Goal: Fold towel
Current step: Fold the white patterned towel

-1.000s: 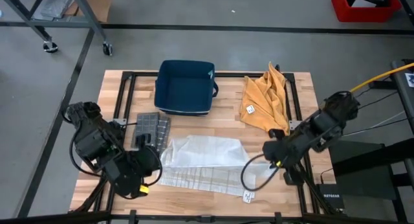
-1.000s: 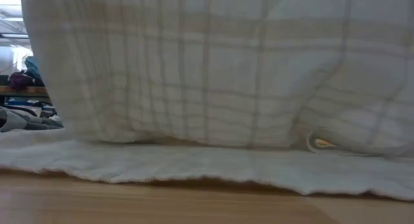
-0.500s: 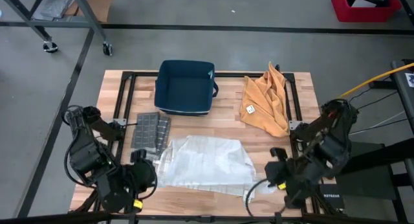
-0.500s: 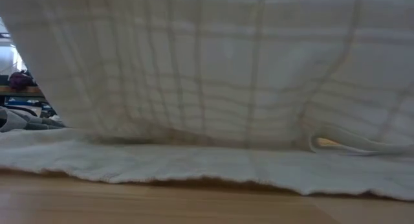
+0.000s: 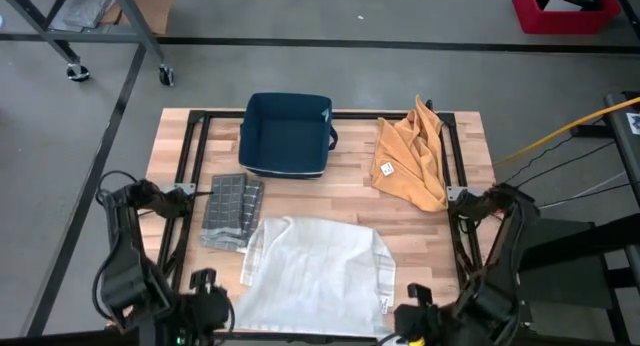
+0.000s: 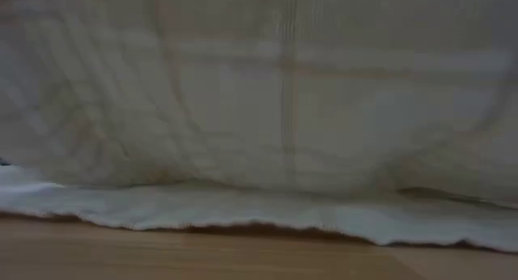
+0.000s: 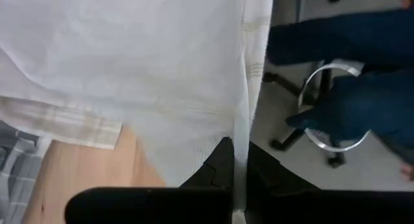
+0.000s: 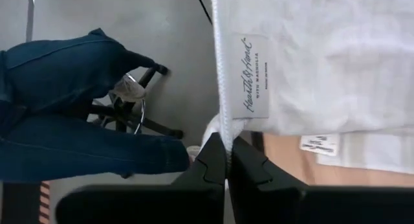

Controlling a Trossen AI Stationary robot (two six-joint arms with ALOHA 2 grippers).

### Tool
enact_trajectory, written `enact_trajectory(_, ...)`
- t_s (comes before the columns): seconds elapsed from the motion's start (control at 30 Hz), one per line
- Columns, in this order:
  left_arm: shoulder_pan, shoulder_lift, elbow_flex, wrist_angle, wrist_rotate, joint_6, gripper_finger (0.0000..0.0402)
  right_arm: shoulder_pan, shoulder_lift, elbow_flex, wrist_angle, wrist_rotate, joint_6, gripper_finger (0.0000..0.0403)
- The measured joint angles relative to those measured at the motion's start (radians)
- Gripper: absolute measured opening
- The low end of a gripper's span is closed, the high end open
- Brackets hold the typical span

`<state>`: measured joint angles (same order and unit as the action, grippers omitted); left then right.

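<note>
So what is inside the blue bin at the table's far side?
The blue bin looks empty: only its dark floor shows from above. A small light tag hangs at one rim corner. The floor just under the near wall is not visible.

Even, soft overhead light in high view, no glare, faint shadows under blue bin point(image 5: 286, 134); low view filled by white towel point(image 6: 275, 94) hanging close to lens, blurred, washed pale, thin dark shadow line under hem on wooden surface point(image 6: 162, 256); wrist views bright, towel near overexposed, dark fingers point(image 7: 223, 169) soft, out of focus
</note>
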<state>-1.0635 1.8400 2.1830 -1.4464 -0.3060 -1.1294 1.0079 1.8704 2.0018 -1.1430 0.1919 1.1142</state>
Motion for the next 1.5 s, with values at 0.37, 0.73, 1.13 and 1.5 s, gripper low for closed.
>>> enact_trajectory(0.37,-0.075,0.137,0.0,0.013,0.007,-0.034,0.0,0.006,0.103,0.0,0.098,0.0,0.042,0.0005)
enact_trajectory(0.73,-0.098,0.213,0.0,0.083,0.009,-0.05,0.0,0.018,0.174,0.0,0.127,-0.038,0.087,0.0005)
enact_trajectory(1.13,-0.106,0.215,0.0,0.188,-0.015,-0.093,0.0,0.063,0.188,0.0,0.223,-0.031,0.119,0.0005)
enact_trajectory(1.5,-0.078,0.217,0.0,0.019,-0.107,-0.123,0.0,0.051,0.189,0.0,0.062,-0.028,0.158,0.0005)
